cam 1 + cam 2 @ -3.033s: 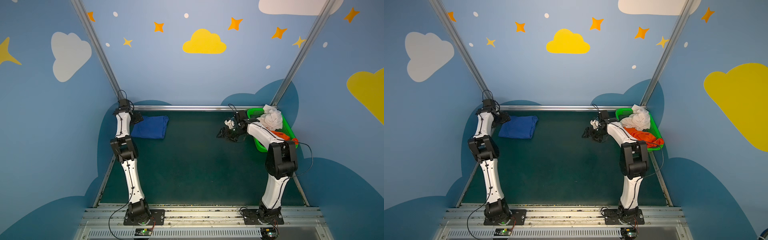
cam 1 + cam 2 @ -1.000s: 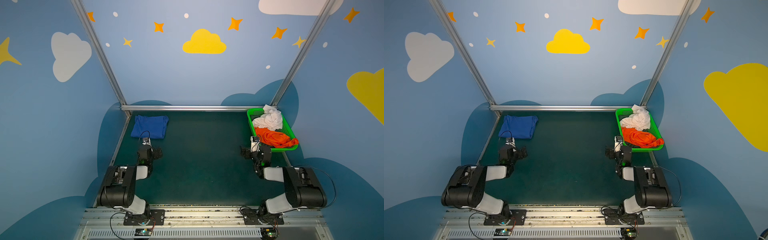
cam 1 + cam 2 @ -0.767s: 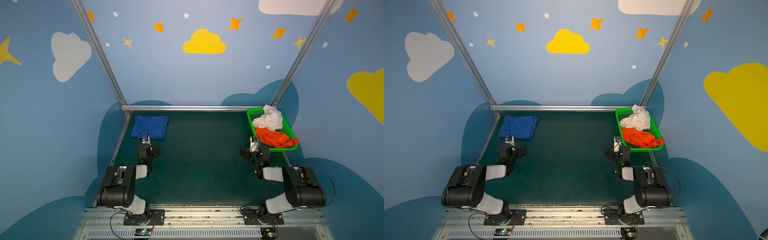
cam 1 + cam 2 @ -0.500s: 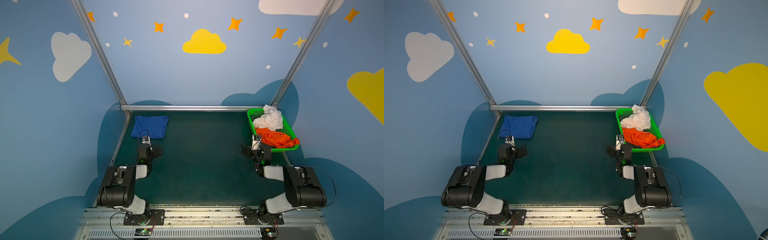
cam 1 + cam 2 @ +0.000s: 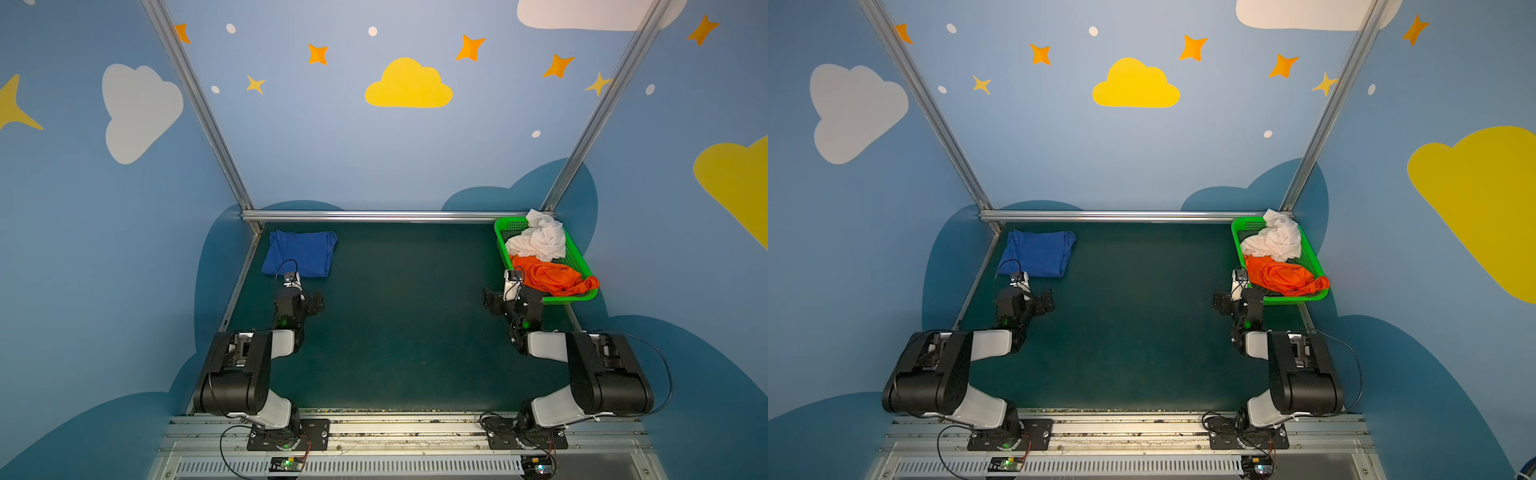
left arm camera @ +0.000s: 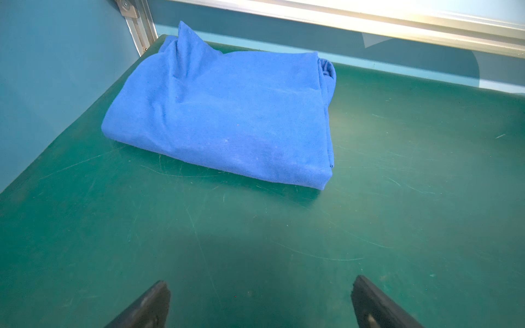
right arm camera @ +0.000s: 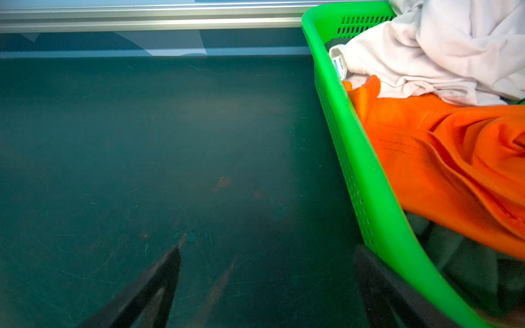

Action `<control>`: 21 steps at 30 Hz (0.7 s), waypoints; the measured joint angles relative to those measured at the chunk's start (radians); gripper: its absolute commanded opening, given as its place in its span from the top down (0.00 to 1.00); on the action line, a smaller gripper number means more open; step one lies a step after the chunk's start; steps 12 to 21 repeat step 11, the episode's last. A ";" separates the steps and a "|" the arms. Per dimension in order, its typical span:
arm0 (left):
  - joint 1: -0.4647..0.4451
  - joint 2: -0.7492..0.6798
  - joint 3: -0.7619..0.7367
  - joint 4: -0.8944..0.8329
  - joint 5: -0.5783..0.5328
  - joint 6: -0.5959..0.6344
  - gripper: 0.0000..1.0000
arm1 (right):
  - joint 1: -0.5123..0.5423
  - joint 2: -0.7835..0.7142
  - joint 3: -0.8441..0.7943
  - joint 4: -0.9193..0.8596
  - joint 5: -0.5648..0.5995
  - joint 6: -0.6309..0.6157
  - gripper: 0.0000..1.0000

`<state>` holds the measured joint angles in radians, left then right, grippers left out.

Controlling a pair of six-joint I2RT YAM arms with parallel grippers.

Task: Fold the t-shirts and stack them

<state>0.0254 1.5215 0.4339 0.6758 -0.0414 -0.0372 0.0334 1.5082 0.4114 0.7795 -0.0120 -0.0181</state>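
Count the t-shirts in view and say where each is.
3. The blue t-shirt lies folded at the far left; the white t-shirt and the orange t-shirt lie crumpled in the green basket. Others may be hidden beneath them.

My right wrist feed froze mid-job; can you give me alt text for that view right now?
A green plastic mesh basket holds a crumpled orange cloth t-shirt and, farther back, a bunched white cloth t-shirt. The right gripper is open and empty over the dark green table mat beside the basket, with one finger close to its outer wall.
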 measured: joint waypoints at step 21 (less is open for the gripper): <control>0.000 0.000 0.000 0.000 0.000 0.000 0.00 | 0.000 0.000 0.000 -0.007 0.000 0.000 0.04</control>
